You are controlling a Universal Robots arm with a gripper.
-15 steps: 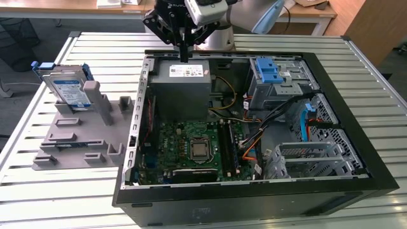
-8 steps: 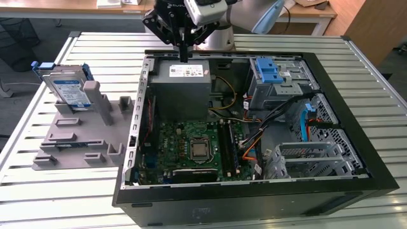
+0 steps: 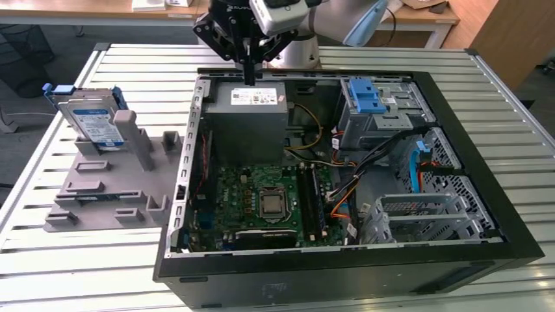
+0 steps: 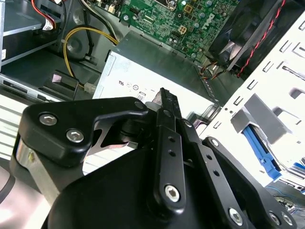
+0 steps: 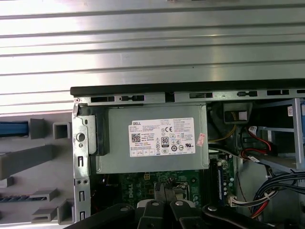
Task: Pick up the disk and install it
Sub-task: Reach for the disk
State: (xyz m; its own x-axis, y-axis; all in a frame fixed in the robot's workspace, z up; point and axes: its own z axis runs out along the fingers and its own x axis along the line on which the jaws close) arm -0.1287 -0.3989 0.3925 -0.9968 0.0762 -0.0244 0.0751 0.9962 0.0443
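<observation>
The disk [image 3: 91, 120], silver with a white-and-blue label and a blue carrier frame, stands on edge in a grey slotted rack [image 3: 104, 188] on the exterior view's left, outside the computer. Its blue edge [image 5: 12, 129] also shows in the first wrist view. My gripper [image 3: 249, 73] hangs over the back rim of the open computer case [image 3: 347, 263], above the grey power-supply box [image 3: 247, 123], well apart from the disk. The fingers [image 4: 164, 102] are pressed together with nothing between them.
Inside the case lie a green motherboard [image 3: 260, 201], bundled cables [image 3: 364, 162], a drive bay with a blue latch [image 3: 368, 97] and a metal drive cage [image 3: 416, 214]. The case rests on a slatted metal table [image 3: 147, 71]. A person's desk stands behind.
</observation>
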